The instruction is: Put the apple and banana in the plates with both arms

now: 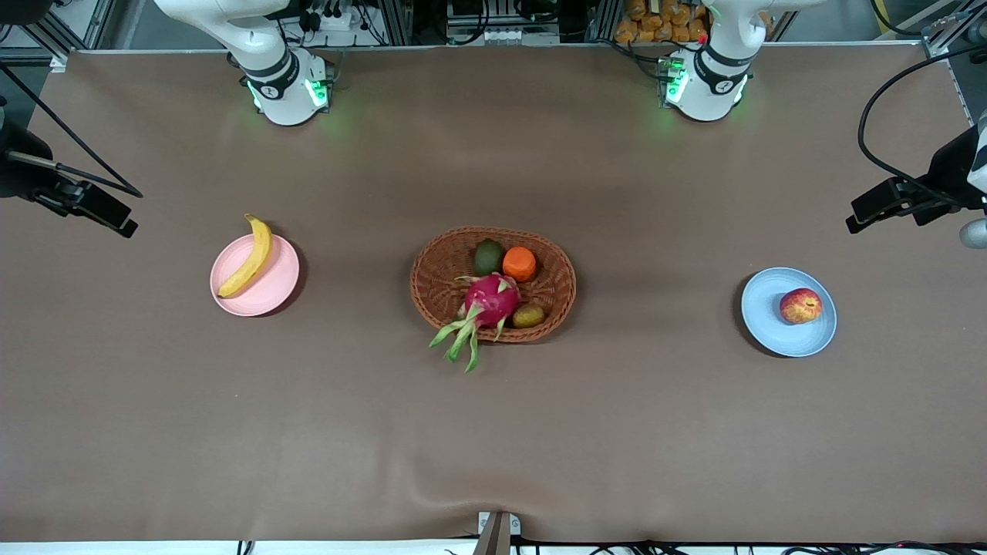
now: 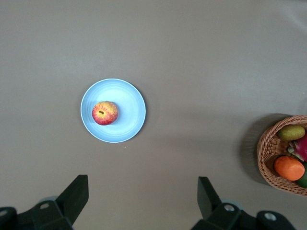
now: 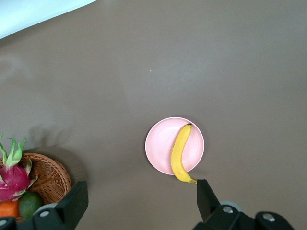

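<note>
The banana (image 1: 248, 260) lies on the pale pink plate (image 1: 271, 291) toward the right arm's end of the table, its tips reaching past the rim. The apple (image 1: 800, 305) sits on the light blue plate (image 1: 771, 308) toward the left arm's end. My left gripper (image 2: 142, 191) is open and empty, high over bare table beside the blue plate (image 2: 127, 103) and apple (image 2: 105, 113). My right gripper (image 3: 140, 194) is open and empty, high over bare table beside the pink plate (image 3: 160, 141) and banana (image 3: 179, 152). Both grippers and the arm bases show in the front view.
A brown woven basket (image 1: 432, 289) stands mid-table with a magenta dragon fruit (image 1: 490, 301), an orange (image 1: 520, 264) and green and brownish fruits. My black grippers with cables (image 1: 894, 202) (image 1: 85, 202) jut in at both table ends.
</note>
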You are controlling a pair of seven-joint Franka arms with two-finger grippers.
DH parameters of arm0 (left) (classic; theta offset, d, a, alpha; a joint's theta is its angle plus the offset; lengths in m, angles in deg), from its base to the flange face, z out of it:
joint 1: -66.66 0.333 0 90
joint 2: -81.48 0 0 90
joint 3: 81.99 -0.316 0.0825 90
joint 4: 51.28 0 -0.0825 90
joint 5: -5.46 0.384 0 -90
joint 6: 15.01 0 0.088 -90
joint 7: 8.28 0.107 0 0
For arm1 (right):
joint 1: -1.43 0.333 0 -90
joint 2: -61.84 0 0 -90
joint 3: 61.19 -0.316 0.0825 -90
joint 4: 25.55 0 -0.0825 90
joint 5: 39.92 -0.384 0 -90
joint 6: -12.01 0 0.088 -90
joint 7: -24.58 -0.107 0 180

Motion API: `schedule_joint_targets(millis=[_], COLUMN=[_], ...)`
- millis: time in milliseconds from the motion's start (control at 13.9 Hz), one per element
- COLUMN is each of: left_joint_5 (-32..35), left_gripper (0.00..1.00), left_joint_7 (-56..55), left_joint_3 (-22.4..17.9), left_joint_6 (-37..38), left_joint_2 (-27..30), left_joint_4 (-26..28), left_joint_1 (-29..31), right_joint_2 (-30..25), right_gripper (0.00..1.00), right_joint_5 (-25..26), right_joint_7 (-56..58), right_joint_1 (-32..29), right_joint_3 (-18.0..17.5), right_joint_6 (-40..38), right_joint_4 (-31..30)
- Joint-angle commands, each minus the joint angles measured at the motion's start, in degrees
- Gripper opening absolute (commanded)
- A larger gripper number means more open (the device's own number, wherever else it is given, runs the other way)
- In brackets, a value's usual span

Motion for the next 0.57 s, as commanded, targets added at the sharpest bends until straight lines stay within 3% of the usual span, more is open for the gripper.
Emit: schedule_joint_targets(millis=[0,503], left_joint_5=[-0.36,-0.19], left_gripper=[1.00,1.00], left_joint_7=[0.20,0.02], left_joint_3=[-0.56,-0.21], left_joint_6=[-0.13,-0.13], left_joint_2=[1.18,1.01], left_joint_4=[0.98,1.07], left_joint_1=[-0.62,-0.88], right_joint_2=[-0.42,-0.77], right_gripper=[1.00,1.00], right_joint_5=[-0.84,-0.31], right_joint_7=[0.84,6.26], right_joint_1=[-1.02,-0.58], right_joint_3=[-0.59,-0.85], right_joint_6=[0.44,1.93], right_joint_4=[-0.19,-0.36])
